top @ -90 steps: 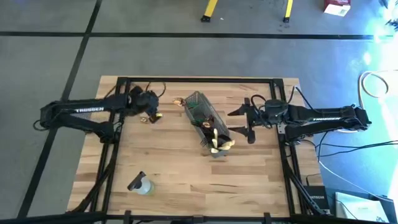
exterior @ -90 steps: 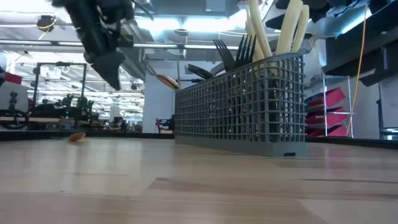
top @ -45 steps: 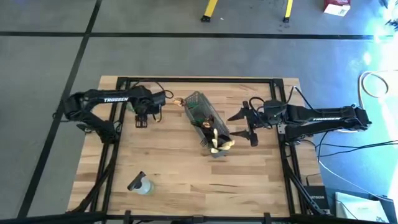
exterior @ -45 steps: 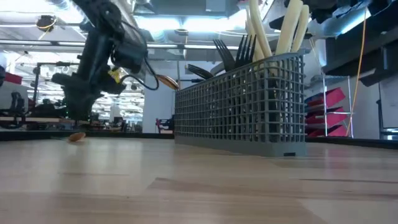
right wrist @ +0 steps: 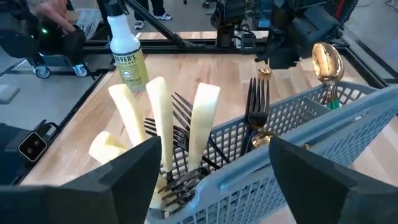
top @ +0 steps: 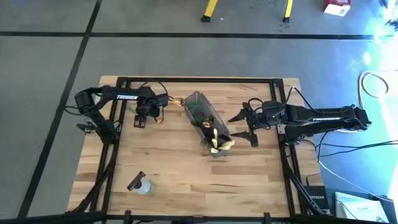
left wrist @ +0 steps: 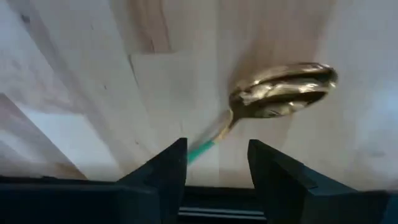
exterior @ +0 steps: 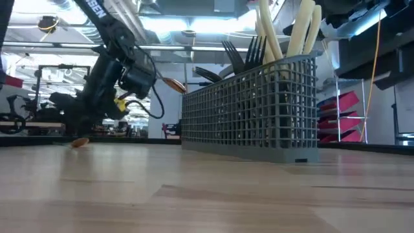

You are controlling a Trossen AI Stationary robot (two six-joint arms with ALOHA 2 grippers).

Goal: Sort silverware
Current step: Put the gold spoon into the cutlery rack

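Hovering low over the table's far-left area, the left gripper (left wrist: 214,165) has its fingers parted, a clear gap between them and nothing held. A gold spoon (left wrist: 283,93) with a green handle lies flat on the wood right ahead of those fingers, the handle's end pointing into the gap. In the high view this gripper (top: 141,117) sits left of the basket (top: 200,112), well apart from it.

The step in hand looks like picking up this loose spoon. To do it well, the gripper should drop straight down with the slim handle centred between the fingers, close on the handle and not the bowl, and lift only once the grip is firm; a thin handle lying flat on wood can easily slip or skate away.

The right gripper (top: 247,126) waits just right of the basket, spread wide and empty. The basket (right wrist: 298,134) already holds black forks (right wrist: 256,106), pale handles (right wrist: 163,118) and another gold spoon (right wrist: 327,62). A spray bottle (top: 140,184) lies near the front edge.
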